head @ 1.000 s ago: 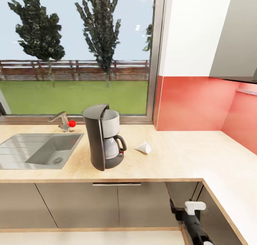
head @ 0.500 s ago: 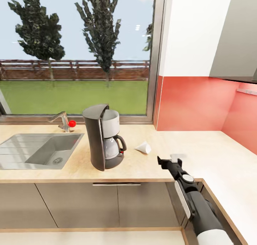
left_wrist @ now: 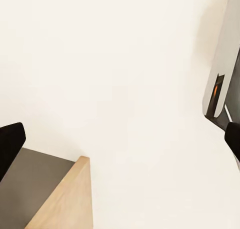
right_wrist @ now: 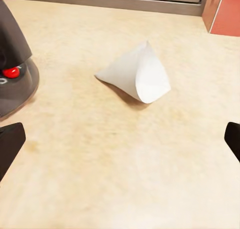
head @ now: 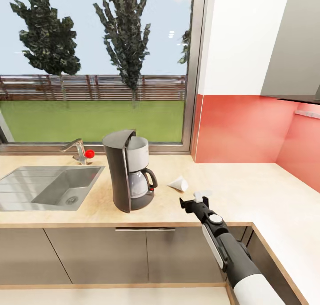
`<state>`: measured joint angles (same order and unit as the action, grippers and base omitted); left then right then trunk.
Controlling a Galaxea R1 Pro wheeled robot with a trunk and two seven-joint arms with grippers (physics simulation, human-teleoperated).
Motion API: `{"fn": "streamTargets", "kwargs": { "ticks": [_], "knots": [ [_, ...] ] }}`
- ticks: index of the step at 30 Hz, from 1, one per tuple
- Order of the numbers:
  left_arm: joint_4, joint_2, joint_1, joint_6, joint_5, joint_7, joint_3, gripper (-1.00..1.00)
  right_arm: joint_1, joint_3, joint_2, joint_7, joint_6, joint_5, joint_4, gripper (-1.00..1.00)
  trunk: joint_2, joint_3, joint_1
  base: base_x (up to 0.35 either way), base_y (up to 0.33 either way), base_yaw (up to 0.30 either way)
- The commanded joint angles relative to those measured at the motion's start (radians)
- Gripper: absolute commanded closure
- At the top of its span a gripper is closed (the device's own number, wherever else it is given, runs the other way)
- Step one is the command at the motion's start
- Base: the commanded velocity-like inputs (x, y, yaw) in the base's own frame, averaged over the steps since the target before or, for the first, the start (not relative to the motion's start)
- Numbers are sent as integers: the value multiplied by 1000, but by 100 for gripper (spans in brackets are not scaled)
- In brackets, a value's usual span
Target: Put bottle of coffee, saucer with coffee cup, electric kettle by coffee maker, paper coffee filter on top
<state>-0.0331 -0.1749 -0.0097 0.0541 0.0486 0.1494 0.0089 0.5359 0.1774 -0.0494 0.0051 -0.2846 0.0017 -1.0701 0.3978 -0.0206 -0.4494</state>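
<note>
Since half a second ago the right hand (head: 194, 199) has moved forward and left over the bench (head: 249, 194), closer to the paper coffee filter (head: 178, 183); its fingers stand wide apart and hold nothing. Behind it the filter lies on its side on the beige wood-look surface, just right of the coffee maker (head: 129, 171). Farther left is a steel sink (head: 49, 185) with a tap (head: 79, 150), under a big window (head: 98, 65); a red backsplash (head: 240, 129) covers the corner wall. Left hand: open and empty.
</note>
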Motion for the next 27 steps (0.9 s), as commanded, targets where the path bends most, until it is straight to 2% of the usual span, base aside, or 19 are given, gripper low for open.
{"fn": "streamTargets", "kwargs": {
  "ticks": [1,10,21,27],
  "knots": [
    [-2,0,-1,6,5,1,0,-100,1,1,1,0,-6,0,-2,-100,2,-2,-1,0,0,0],
    [-2,0,-1,6,5,1,2,-100,1,-3,5,-6,-7,1,0,-100,2,-3,-1,72,0,1],
    [-3,-1,-1,4,5,1,2,-100,1,-3,4,-9,-7,1,21,-100,2,-16,-1,10,0,48],
    [-4,0,-1,5,5,1,3,-100,1,-2,5,-8,-8,4,21,-100,2,-17,-1,198,0,7]
  ]
}}
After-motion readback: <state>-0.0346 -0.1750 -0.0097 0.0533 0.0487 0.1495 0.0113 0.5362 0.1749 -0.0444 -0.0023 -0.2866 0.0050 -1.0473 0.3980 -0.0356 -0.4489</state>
